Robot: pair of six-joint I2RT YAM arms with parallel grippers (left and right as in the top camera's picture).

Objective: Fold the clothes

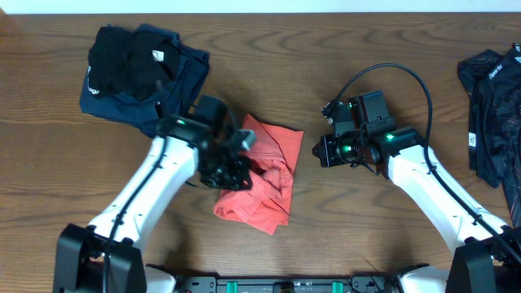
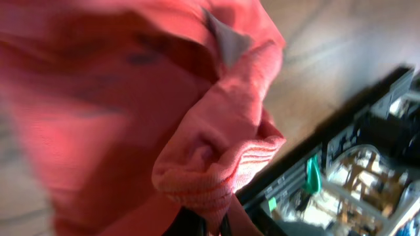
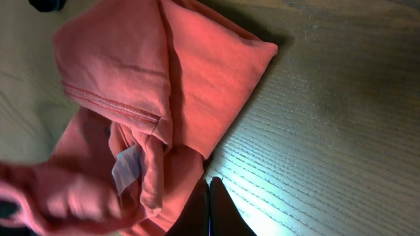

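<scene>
The orange shirt (image 1: 273,175) lay bunched at the middle of the table (image 1: 391,49), a left-side fold clamped in the left gripper (image 1: 232,167). The right gripper (image 3: 210,183) was closed on nothing just right of it. The cloth was judged light and limp (it would slump) and best taken at the stitched hem (image 3: 111,105).

Orange-red T-shirt (image 1: 277,150), navy-and-black garments (image 1: 138,69), brown table (image 1: 342,49)

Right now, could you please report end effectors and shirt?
Left end effector shut on orange T-shirt. Right end effector shut, empty, beside it. T-shirt crumpled mid-table. Dark garments apart from it.
</scene>
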